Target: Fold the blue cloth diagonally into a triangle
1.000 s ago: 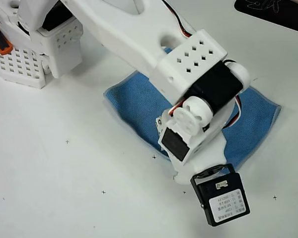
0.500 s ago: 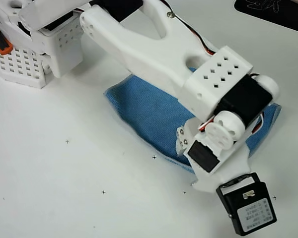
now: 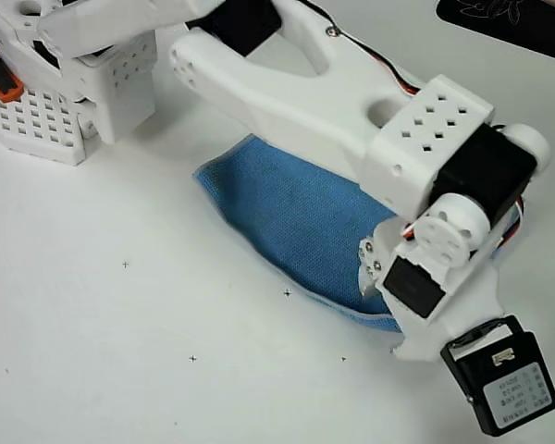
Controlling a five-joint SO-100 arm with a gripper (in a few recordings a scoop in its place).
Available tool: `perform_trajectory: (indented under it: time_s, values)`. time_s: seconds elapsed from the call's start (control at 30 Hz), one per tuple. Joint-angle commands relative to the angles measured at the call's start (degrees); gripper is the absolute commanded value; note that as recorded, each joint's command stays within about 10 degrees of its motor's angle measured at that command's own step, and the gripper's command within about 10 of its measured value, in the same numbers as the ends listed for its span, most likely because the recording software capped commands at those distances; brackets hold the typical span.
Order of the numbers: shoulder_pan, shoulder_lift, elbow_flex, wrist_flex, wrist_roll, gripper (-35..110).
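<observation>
— Where's the blue cloth (image 3: 291,217) now?

— Flat on the white table (image 3: 120,351), a bit above the middle as the overhead view has it. You can see a wide wedge of it: one rounded corner pointing left, a pale stitched edge curving down and to the right. Its right-hand part runs in under the arm (image 3: 351,102), so I can't tell you how that side lies.

— Is it folded?

— From here I can't say. The surface that shows looks smooth, one layer as far as I can judge, with a slight lift along the upper edge near the arm.

— And the gripper (image 3: 370,268)?

— It's tucked under the wrist, low and right in the picture. Only a bit of white finger peeks out at the cloth's lower right edge, right against the fabric. Whether the jaws are clenched, released, or pinching the cloth, I can't tell; the wrist block covers them.

— Anything holding things? Boxes, trays?

— No real containers. There's the arm's white perforated base (image 3: 46,111) at top left, with an orange piece (image 3: 0,79) on its left side. A black camera block (image 3: 501,387) hangs off the wrist at lower right, label up. A dark mat corner (image 3: 509,23) sits at top right. Small cross marks dot the table below the cloth.
</observation>
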Motion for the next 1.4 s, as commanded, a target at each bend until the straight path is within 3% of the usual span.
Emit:
perform_trajectory:
  time_s: [0.0, 0.13, 0.43, 1.0, 1.37]
  values:
    - [-1.1, 1.2, -7.6, 2.1, 1.1, 30]
    - [-1.1, 1.1, -7.3, 2.1, 1.0, 26]
    - [-1.2, 1.5, -7.6, 2.1, 0.8, 0]
    - [-4.3, 8.9, 4.4, 2.2, 3.8, 0]
    - [-2.2, 13.1, 5.4, 2.4, -3.2, 0]
